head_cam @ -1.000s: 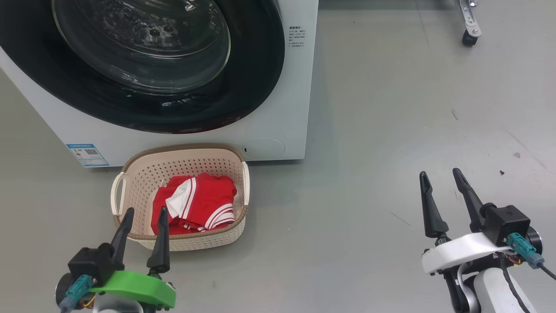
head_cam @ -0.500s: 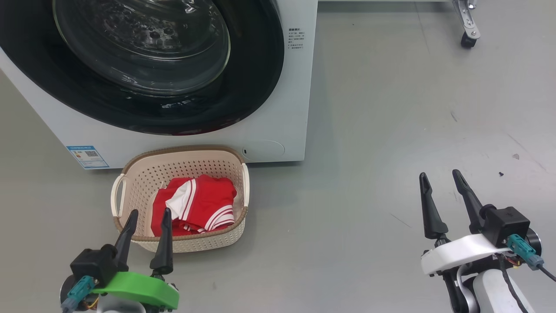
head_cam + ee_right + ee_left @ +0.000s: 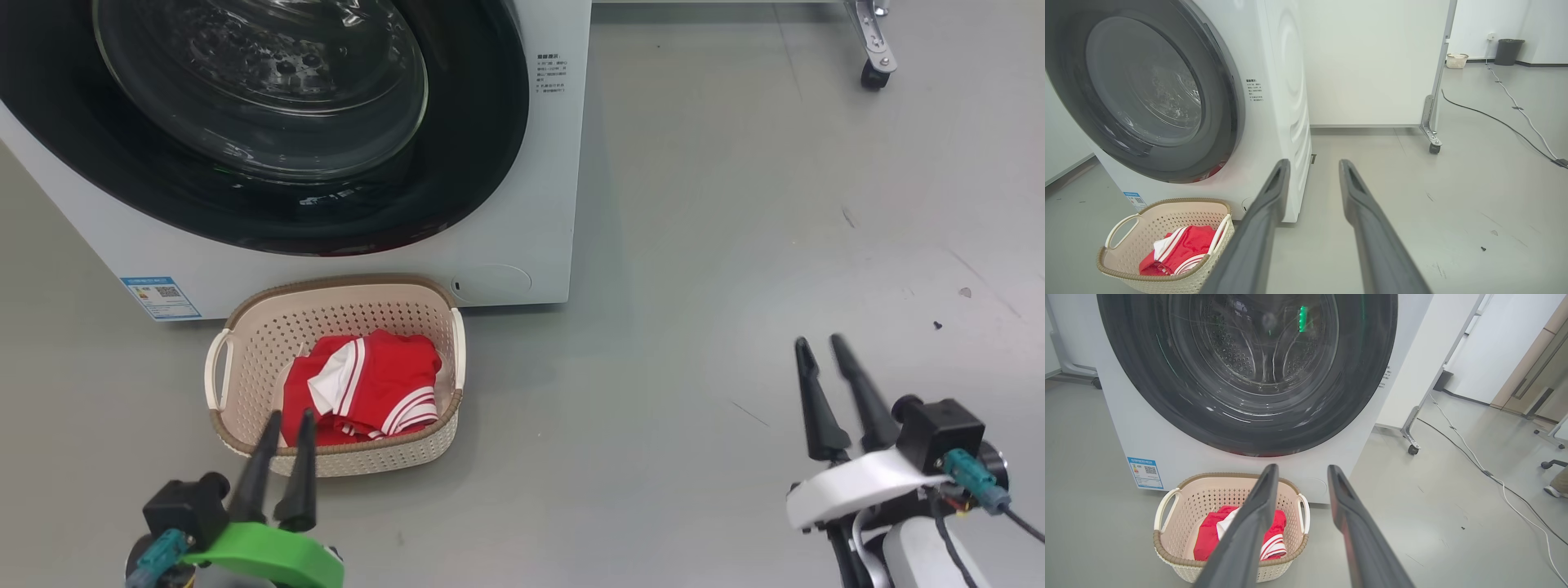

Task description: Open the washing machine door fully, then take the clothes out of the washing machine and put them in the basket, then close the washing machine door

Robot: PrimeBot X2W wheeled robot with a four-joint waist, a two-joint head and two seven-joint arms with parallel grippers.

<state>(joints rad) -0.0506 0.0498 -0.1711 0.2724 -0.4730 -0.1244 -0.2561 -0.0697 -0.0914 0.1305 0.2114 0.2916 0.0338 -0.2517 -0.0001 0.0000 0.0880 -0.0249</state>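
both grippers' fingers are standing closer together than a second ago: left gripper (image 3: pixel 291 418) and right gripper (image 3: pixel 820 343) are each showing a narrow gap, holding nothing. blue label (image 3: pixel 160 297) with qr code is sitting low on the washing machine (image 3: pixel 539 204), print too small to read. glossy black washing machine door (image 3: pixel 473 147) is lying shut. red, white-striped clothes (image 3: pixel 367 384) are lying in the perforated cream basket (image 3: pixel 269 351), just before the machine. a caster (image 3: pixel 871 79) is standing well apart on the grey floor (image 3: pixel 735 245).
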